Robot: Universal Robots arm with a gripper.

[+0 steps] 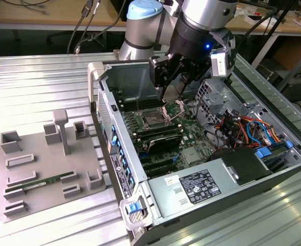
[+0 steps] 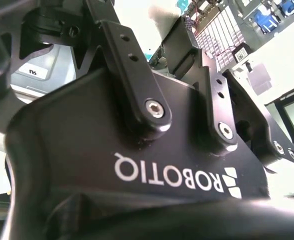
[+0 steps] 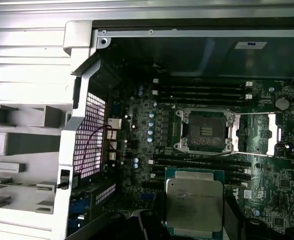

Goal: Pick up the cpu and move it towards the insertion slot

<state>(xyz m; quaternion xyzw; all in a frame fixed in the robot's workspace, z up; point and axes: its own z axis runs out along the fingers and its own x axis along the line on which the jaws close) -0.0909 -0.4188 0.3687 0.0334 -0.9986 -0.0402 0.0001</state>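
The cpu [image 3: 194, 202], a flat square chip with a pale metal top and a green edge, hangs above the long black memory slots in the first wrist view, close to the camera. Dark fingers [image 3: 149, 227] flank it on both sides, so my gripper [image 1: 171, 89] is shut on it. The insertion slot [image 3: 204, 130] is a dark square socket with a shiny metal frame, and it lies open just beyond the chip. In the exterior view the gripper hovers inside the open computer case, a little above the insertion slot [image 1: 153, 119], whose frame lid [image 1: 173, 108] is flipped up.
The case walls [image 1: 105, 110] surround the motherboard. A drive cage [image 1: 214, 95], coloured cables [image 1: 242, 128] and a power supply [image 1: 201, 187] crowd the exterior view's right. On that view's left, a grey fixture plate [image 1: 48, 169] carries a green memory stick [image 1: 38, 182].
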